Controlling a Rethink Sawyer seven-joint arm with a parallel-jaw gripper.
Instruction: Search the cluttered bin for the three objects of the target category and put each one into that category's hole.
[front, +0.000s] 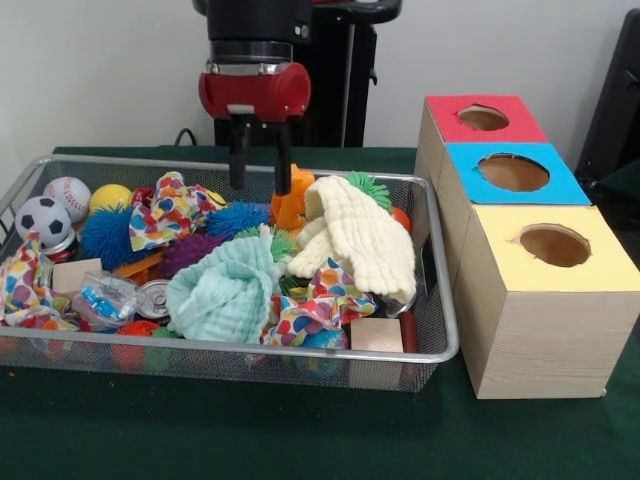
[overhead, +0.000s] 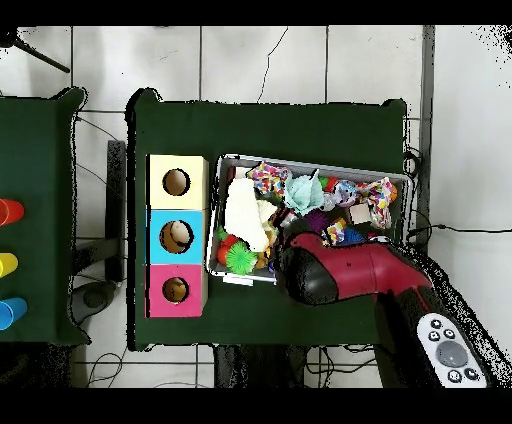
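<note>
Front view. We see the cluttered bin (front: 440, 345), a shallow wire-mesh basket, on the green surface (front: 300, 430), left of three wooden boxes set in a row. The boxes have a red top (front: 445, 125), a blue top (front: 560, 180) and a yellow top (front: 600, 265), each with one round hole.

In the bin we note a cream waffle cloth (front: 365, 235) draped at right, a mint-green cloth (front: 225, 290) in the middle, and patterned confetti fabric (front: 172, 210) toward the back. At the left end sit a small soccer ball (front: 43, 220), a baseball (front: 67, 195) and a yellow ball (front: 110, 198), with a blue spiky ball (front: 105, 235) just beside them. A wooden block (front: 377, 335) lies at the near right corner.

The tool (front: 260, 160) hangs from the red wrist over the back of the bin. Its two dark fingers are set wide apart, with nothing between them. One finger stands in front of an orange object (front: 297, 195).

Overhead view. The bin (overhead: 300, 162) lies on the green surface (overhead: 270, 125), right of the box row: yellow (overhead: 193, 165), blue (overhead: 160, 215), red (overhead: 160, 275). We make out something pale inside the blue box's hole; the other holes look dark. The cream cloth (overhead: 243, 210) lies at the bin's end nearest the boxes. The red arm (overhead: 350, 270) covers the bin's lower edge, hiding the tool here.
</note>
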